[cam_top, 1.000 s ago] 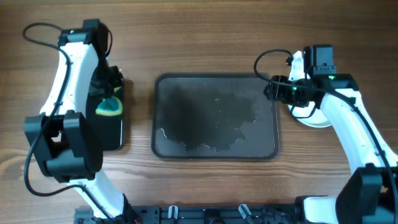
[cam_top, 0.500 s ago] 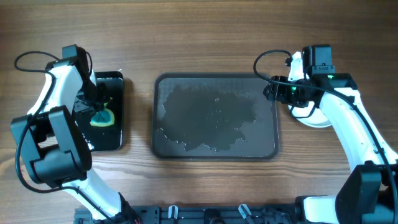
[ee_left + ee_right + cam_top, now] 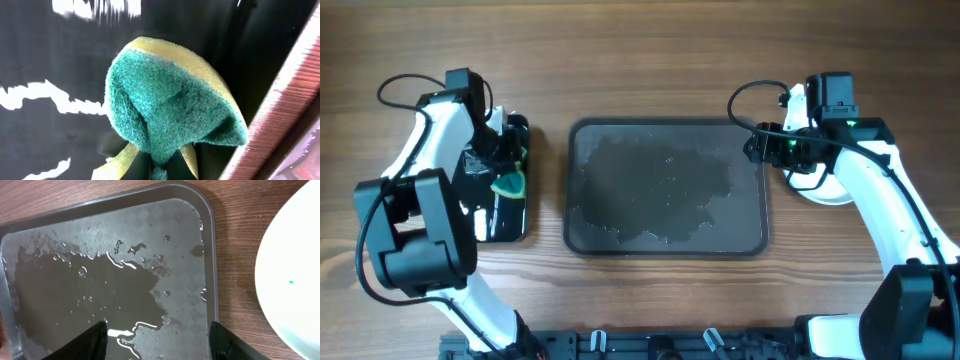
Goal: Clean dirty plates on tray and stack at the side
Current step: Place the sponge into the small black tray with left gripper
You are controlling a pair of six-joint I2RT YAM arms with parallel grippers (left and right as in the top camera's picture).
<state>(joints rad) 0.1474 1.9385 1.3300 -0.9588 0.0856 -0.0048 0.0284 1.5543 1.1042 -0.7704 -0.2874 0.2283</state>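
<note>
Tray (image 3: 665, 251) mid-worktop is wet and carries no plates. White plate (image 3: 292, 275) lies just off its right side, toward the right edge; the stack count cannot be told. Left end effector (image 3: 161, 167) clamps a folded sponge (image 3: 170, 105) over the black bin (image 3: 500, 222) near the left edge. Right end effector (image 3: 157, 342) is spread wide and empty above the tray's right end. Task looks essentially done; likely only parking the sponge is left.

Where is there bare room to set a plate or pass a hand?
The wet grey rectangular tray holds only water. Bare wooden table runs along its far edge, plus a narrow strip between it and the black rectangular basin. Crowded: left gripper holding a green-and-yellow sponge over that basin; white plate beneath the right arm.
</note>
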